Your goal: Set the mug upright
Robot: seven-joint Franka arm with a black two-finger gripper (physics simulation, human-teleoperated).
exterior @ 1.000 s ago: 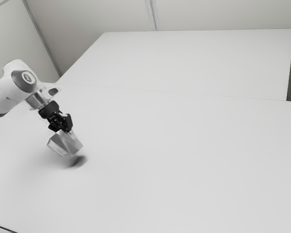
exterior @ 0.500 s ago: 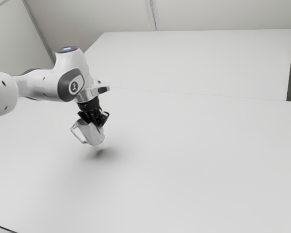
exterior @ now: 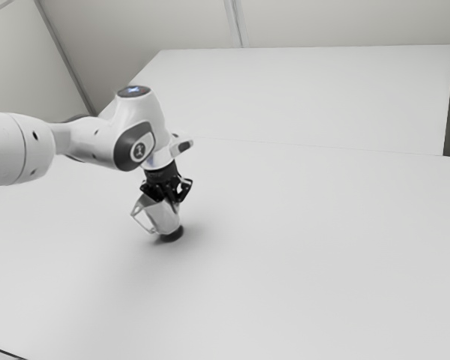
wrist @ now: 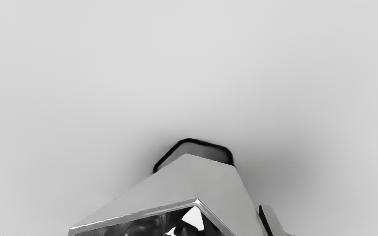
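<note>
The silver, faceted mug (exterior: pixel 163 217) is held just over the table in the exterior view, or touching it; which of the two I cannot tell. It leans slightly, mouth up, its handle toward the exterior view's left and a dark patch beneath its bottom. From above, my gripper (exterior: pixel 167 199) is shut on the mug's upper part. In the wrist view the mug (wrist: pixel 176 193) shows its rim and dark, shiny inside, with a dark outline on the table around its lower end. A narrow grey piece stands beside its wall; I cannot tell whether it is handle or finger.
The pale table (exterior: pixel 300 247) stretches toward the exterior view's right. Behind it lies another pale surface (exterior: pixel 307 97), backed by walls. A dark line, perhaps a cable, crosses the exterior view's lower left corner.
With the mug held, my hand has moved toward the exterior view's right and swung to a steeper, more downward pose. The mug tilts less than before, and lately it has come down closer to the table.
</note>
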